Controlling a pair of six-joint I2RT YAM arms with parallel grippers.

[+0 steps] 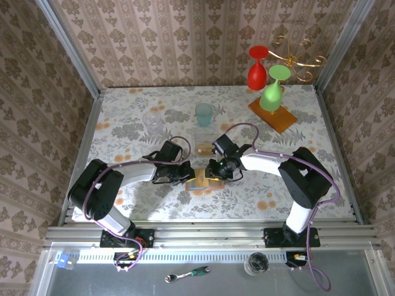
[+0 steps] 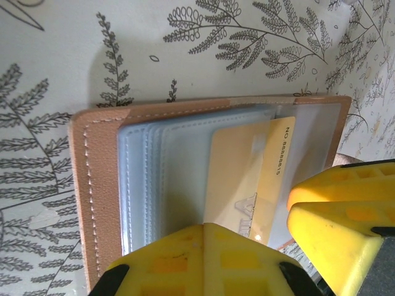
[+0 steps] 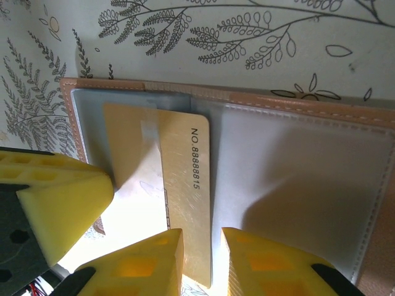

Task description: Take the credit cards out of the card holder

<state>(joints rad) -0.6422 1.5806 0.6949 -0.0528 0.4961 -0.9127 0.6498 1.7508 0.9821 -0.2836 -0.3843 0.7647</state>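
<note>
Right gripper (image 3: 201,237), fingers apart, straddles the orange-gold plastic card (image 3: 185,179) (likely stiff, slick) in a tan leather holder (image 3: 259,102); pinch its free edge.

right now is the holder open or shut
Open: the holder lies spread flat, its clear pockets facing up, with the gold card showing.

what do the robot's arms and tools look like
The left arm and right arm have black joints and white links, with a purple cable looping along each. The left tool and right tool have chunky yellow fingers with moulded recesses.
</note>
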